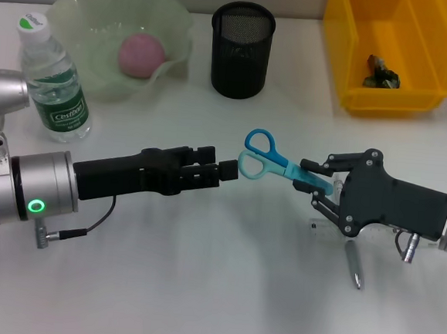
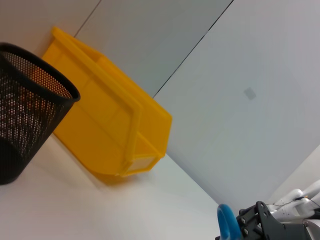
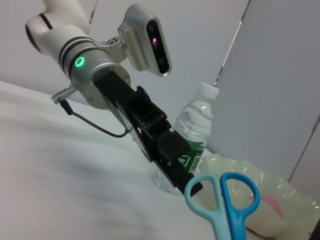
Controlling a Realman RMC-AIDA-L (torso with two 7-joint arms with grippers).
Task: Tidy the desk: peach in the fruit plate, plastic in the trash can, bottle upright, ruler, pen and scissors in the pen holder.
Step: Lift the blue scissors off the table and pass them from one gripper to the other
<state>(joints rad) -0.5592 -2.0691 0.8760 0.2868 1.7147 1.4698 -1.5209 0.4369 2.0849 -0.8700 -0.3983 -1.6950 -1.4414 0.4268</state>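
My right gripper is shut on the blade end of the scissors and holds them above the desk, their blue loop handles pointing left. My left gripper is open, its fingertips just short of the lower handle loop. The peach lies in the fruit plate. Left of it the bottle stands upright. The plastic is in the trash can. The pen holder stands at the back middle. The pen lies below the right gripper, which largely hides the ruler.
The left wrist view shows the pen holder, the trash can and a scissor loop. The right wrist view shows the scissor loops, the bottle and the fruit plate.
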